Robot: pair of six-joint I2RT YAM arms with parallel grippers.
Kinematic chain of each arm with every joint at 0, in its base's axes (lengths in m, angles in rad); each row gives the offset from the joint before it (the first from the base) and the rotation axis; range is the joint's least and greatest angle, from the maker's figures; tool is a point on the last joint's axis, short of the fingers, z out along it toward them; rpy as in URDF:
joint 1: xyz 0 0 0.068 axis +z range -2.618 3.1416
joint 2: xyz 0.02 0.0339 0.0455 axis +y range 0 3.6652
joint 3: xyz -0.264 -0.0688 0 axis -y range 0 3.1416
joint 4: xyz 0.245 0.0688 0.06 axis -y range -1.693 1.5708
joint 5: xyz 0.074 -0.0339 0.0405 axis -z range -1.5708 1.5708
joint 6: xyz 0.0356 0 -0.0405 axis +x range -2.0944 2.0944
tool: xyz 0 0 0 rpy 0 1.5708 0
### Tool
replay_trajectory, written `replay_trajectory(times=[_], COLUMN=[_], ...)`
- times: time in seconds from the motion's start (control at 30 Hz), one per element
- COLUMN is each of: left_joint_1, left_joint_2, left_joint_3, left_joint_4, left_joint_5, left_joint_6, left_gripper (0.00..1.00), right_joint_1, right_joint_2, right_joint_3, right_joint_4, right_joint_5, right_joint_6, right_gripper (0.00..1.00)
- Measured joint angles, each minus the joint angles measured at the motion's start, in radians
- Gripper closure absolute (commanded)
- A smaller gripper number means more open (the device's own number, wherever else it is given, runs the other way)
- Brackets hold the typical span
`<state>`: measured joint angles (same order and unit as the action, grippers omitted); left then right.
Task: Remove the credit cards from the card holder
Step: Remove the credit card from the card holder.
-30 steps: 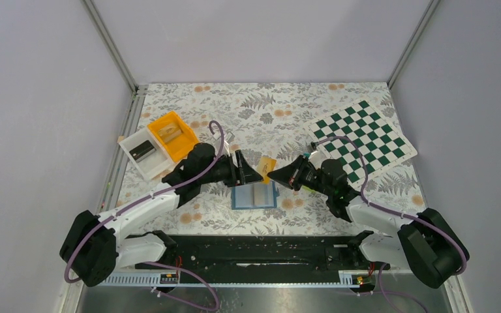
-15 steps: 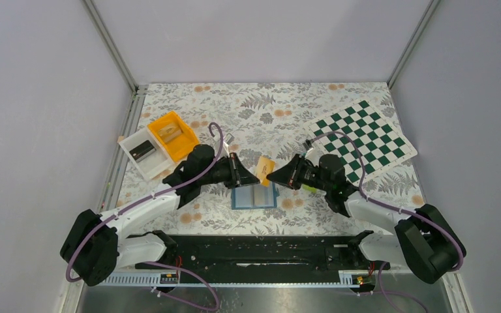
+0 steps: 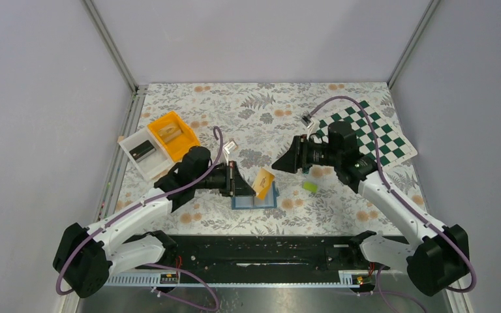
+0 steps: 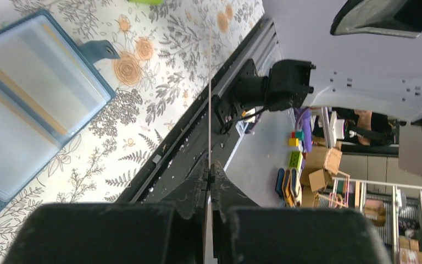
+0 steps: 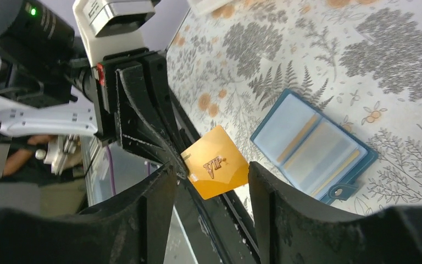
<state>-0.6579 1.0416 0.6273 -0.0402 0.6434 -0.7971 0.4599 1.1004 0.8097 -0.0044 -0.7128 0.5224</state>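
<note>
**Orange card clamped in left hand; right hand apart and empty**

The left hand (image 3: 243, 183) is closed on the orange card (image 3: 263, 183), its black fingers pinching one edge so the card stands clear of the tabletop (image 3: 248, 111). The card is thin, stiff and glossy, a rounded rectangle with "VIP" embossed on its face (image 5: 218, 169). In the left wrist view it shows edge-on, as a fine straight line (image 4: 210, 99).

The right hand (image 3: 278, 164) is raised above the cloth and well apart from the card. Its broad matte-black fingers (image 5: 154, 201) are spread and nothing is gripped between them.

The card holder (image 3: 254, 195) lies open and flat on the tabletop, just below the held card in the top view. It has a blue-teal cover, clear plastic sleeves and a small closing tab on one side (image 5: 338, 192). Tan strips show through the sleeves (image 4: 33, 104).

A lime-green card (image 3: 310, 186) lies flat on the cloth to the right of the holder. The cloth carries a fern-and-flower print.

Further off:
- An orange bin (image 3: 173, 135) and a white bin (image 3: 142, 153) stand touching at the left.
- A green-and-white chequered mat (image 3: 372, 134) lies at the right.
</note>
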Motion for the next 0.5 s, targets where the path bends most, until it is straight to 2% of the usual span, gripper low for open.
replay_trajectory(times=[0.3, 0.37, 0.5], left_joint_1=[-0.002, -0.002, -0.002], left_joint_2=[0.0, 0.0, 0.002], left_joint_3=[0.066, 0.072, 0.073], left_joint_4=[-0.126, -0.132, -0.149], left_joint_5=[0.086, 0.092, 0.096], left_joint_6=[0.108, 0.12, 0.127], left_gripper=[1.0, 1.0, 1.0], right_joint_1=[-0.004, -0.004, -0.004], right_joint_2=[0.132, 0.151, 0.169], right_joint_3=[0.037, 0.027, -0.024], right_joint_4=[-0.071, -0.04, 0.074], right_joint_5=[-0.218, -0.253, -0.313], right_joint_6=[-0.093, -0.086, -0.038], right_gripper=[0.44, 0.48, 0.66])
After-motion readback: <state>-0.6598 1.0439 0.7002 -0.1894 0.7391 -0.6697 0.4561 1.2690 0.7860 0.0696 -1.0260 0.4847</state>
